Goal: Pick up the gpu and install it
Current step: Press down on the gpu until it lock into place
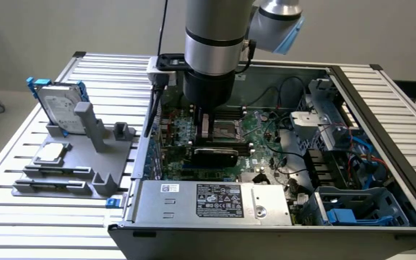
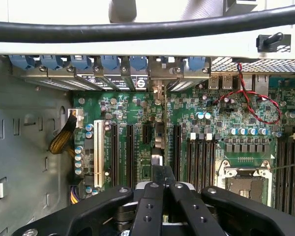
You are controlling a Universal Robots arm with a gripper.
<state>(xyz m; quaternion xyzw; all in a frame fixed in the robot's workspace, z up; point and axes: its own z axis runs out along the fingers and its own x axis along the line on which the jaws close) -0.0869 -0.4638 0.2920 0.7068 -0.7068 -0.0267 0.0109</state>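
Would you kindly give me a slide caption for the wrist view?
Tool shut on nothing, held over the motherboard inside the open case.

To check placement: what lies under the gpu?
Under the gpu lies the green motherboard with long black slots. The card itself covers the spot directly beneath it.

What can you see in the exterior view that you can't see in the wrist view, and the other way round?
Exterior view: a hard drive standing on a grey stand outside the computer case, and the power supply.
Wrist view: blue card latches, a white slot, red and black wires.
Both: the green motherboard and the closed tool.
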